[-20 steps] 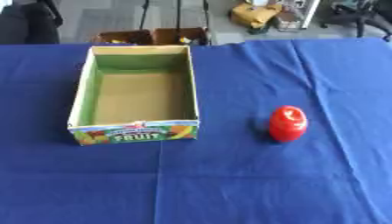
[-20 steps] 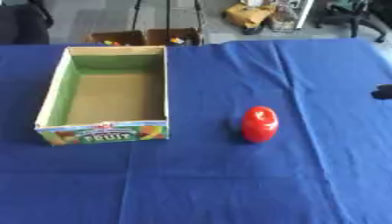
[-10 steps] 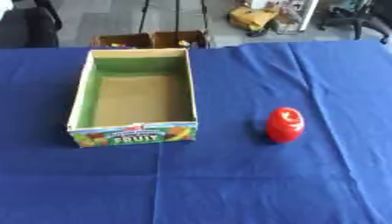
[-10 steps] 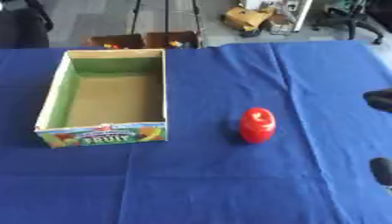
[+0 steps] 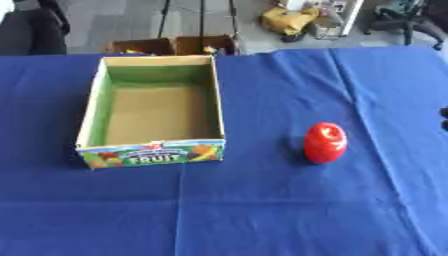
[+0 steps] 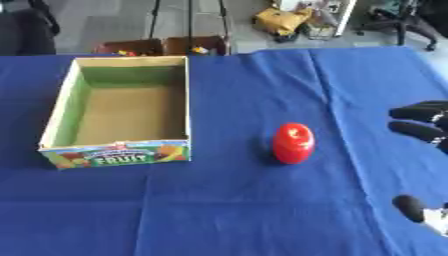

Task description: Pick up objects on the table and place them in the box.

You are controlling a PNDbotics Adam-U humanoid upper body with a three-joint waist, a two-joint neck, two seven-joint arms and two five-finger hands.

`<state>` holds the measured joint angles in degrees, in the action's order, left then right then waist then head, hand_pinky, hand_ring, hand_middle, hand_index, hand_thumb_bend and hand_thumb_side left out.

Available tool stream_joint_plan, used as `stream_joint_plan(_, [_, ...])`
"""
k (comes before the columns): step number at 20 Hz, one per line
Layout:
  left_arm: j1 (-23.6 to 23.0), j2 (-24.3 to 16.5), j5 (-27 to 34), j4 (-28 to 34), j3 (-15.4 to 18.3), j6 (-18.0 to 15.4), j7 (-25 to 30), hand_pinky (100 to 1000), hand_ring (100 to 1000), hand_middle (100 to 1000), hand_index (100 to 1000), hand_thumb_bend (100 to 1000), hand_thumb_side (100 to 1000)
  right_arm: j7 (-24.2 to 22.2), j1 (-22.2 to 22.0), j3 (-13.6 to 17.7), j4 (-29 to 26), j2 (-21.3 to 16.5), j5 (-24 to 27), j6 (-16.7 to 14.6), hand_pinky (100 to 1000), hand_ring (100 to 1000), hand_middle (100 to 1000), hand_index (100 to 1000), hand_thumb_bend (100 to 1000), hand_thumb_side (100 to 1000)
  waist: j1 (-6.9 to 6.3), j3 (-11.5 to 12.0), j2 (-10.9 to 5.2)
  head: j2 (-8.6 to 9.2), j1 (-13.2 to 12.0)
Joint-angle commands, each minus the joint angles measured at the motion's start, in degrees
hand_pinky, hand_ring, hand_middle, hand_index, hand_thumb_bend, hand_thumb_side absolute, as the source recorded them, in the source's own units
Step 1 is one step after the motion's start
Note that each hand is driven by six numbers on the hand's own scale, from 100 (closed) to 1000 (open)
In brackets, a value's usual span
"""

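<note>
A red rounded object [image 6: 293,143] stands on the blue-covered worktop [image 6: 245,210], right of the box and well apart from it. The box [image 5: 154,113] is open-topped cardboard with green inner walls and a "FRUIT" label on its near face; it holds nothing. The right robot hand [image 6: 423,125] enters at the right edge, fingers spread apart and clamped on nothing, clear of the object.

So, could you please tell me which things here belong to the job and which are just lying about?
Job:
- red object on the blue tablecloth
- empty fruit box
- right hand, fingers entering at the right edge

Lying about:
- cardboard boxes on the floor beyond
- yellow bag
</note>
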<state>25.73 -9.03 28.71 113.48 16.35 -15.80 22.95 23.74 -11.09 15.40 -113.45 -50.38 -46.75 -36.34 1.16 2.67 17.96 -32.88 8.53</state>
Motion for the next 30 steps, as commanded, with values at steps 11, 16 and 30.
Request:
stream_joint_plan(11, [0.39, -1.03, 0.28, 1.12, -0.62, 0.44, 0.90, 668, 668, 755, 926, 100, 915, -8.35, 5.88, -2.43, 2.86, -6.84, 4.09, 4.57, 760, 809, 826, 906, 495, 1000, 0.59, 1.32, -0.86, 0.53, 1.77])
stream_joint_plan(16, [0.34, -0.94, 0.41, 1.12, -0.72, 0.56, 1.16, 668, 668, 755, 926, 100, 915, -9.61, 9.51, -2.89, 7.22, -8.13, 8.73, 3.84, 751, 797, 812, 906, 506, 1000, 0.59, 1.57, -0.86, 0.46, 2.27])
stream_joint_plan(30, [0.69, 0.07, 1.17, 1.12, -1.83, 1.19, 3.12, 663, 662, 756, 925, 100, 919, -16.72, 19.96, -6.92, 17.85, -9.13, 16.23, 9.26, 615, 640, 713, 945, 595, 1000, 0.99, 5.49, 0.12, 1.85, 7.36])
